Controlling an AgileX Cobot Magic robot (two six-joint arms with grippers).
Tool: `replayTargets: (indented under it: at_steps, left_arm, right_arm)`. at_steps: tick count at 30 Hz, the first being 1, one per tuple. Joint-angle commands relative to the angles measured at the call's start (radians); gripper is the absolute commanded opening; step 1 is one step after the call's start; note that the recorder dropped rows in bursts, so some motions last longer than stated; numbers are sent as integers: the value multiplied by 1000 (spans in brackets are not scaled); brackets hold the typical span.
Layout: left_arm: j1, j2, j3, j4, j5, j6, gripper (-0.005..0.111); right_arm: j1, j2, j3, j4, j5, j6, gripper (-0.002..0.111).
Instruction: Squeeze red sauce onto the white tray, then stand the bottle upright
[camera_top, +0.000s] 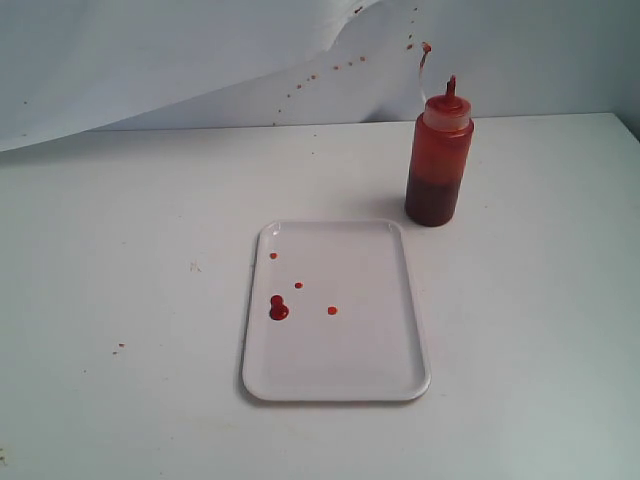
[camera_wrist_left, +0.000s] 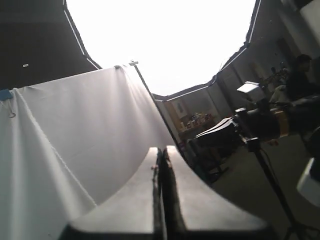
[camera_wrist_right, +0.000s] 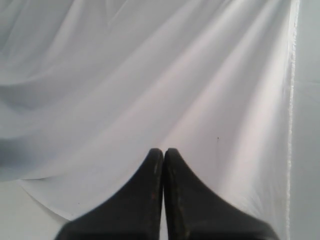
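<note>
Bottle (camera_top: 438, 160) stands upright at one o'clock of the white tray (camera_top: 350, 360), red sauce (camera_top: 279, 309) already on it, so left claw (camera_wrist_left: 161, 150) and right claw (camera_wrist_right: 163, 151) sit pressed together, empty.

Left tool (camera_wrist_left: 161, 152) and right tool (camera_wrist_right: 163, 151) closed, empty.

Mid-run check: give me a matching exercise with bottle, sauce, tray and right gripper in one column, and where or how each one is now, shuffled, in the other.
Things
1. bottle
2. sauce
3. tray
4. right gripper

States
A. shut, holding nothing
B. lying flat, nearer the exterior camera than the bottle
C. standing upright, off the tray
D. small drops and one larger blob on the tray

Pairs: 1-C, 2-D, 3-B, 4-A
</note>
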Motion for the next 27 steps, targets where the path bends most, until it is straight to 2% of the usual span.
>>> replayTargets:
  at_steps: [1, 4, 10, 19, 27]
  left_arm:
    - [2, -116, -6, 99, 57, -294, 0]
    - [2, -193, 5, 102, 40, -487, 0]
    - [2, -236, 5, 86, 42, -646, 0]
    - [2, -229, 35, 76, 6, -698, 0]
    - [2, -229, 148, 68, -157, -699, 0]
  right_arm:
    - [-1, -1, -4, 7, 2, -1, 0]
    - [-1, -1, -4, 7, 2, -1, 0]
    - [-1, -1, -4, 7, 2, -1, 0]
    - [-1, -1, -4, 7, 2, 1, 0]
    - [-1, -1, -4, 7, 2, 1, 0]
